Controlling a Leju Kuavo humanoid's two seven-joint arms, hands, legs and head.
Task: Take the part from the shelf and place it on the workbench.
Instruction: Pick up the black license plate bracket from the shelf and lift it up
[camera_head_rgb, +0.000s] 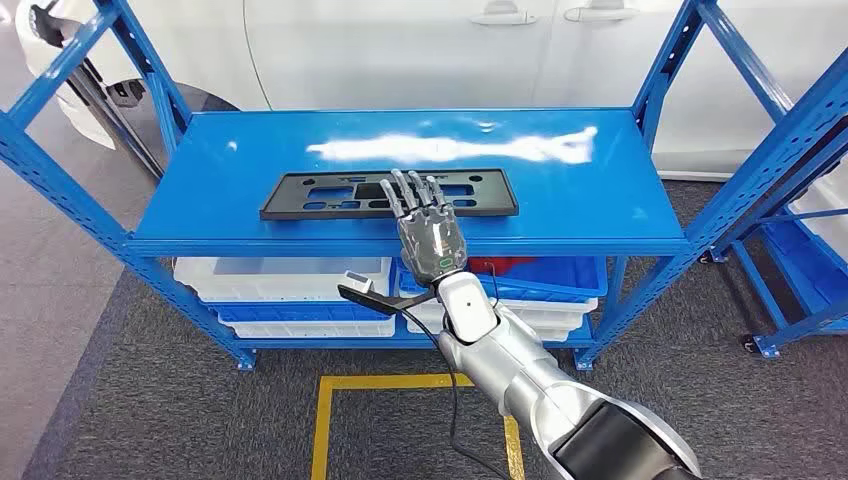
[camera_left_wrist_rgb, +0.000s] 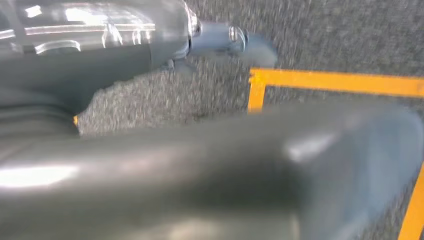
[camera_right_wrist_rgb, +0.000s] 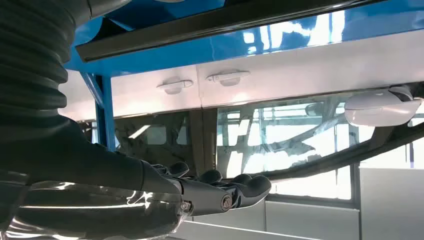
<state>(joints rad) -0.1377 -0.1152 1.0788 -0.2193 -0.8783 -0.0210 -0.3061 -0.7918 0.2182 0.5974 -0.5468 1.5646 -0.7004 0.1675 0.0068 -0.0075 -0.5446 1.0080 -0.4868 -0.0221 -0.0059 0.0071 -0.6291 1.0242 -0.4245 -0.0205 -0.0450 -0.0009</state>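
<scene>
The part (camera_head_rgb: 330, 195) is a long, flat black plastic frame with cut-outs, lying on the blue top shelf (camera_head_rgb: 250, 150). My right hand (camera_head_rgb: 425, 225) reaches over the shelf's front edge with its fingers straight and spread above the part's right half. It grips nothing. In the right wrist view the fingers (camera_right_wrist_rgb: 235, 192) lie stretched flat and the part's dark edge (camera_right_wrist_rgb: 225, 20) runs along the shelf. My left hand (camera_left_wrist_rgb: 250, 170) is a blurred grey shape close to the lens over the carpet, and how its fingers lie cannot be made out.
Under the top shelf stand white bins (camera_head_rgb: 280, 280) and a blue bin (camera_head_rgb: 560, 275) holding something red. A white car (camera_head_rgb: 400, 50) is parked behind the rack. A second blue rack (camera_head_rgb: 790, 150) stands to the right. A yellow line (camera_head_rgb: 380, 382) marks the carpet.
</scene>
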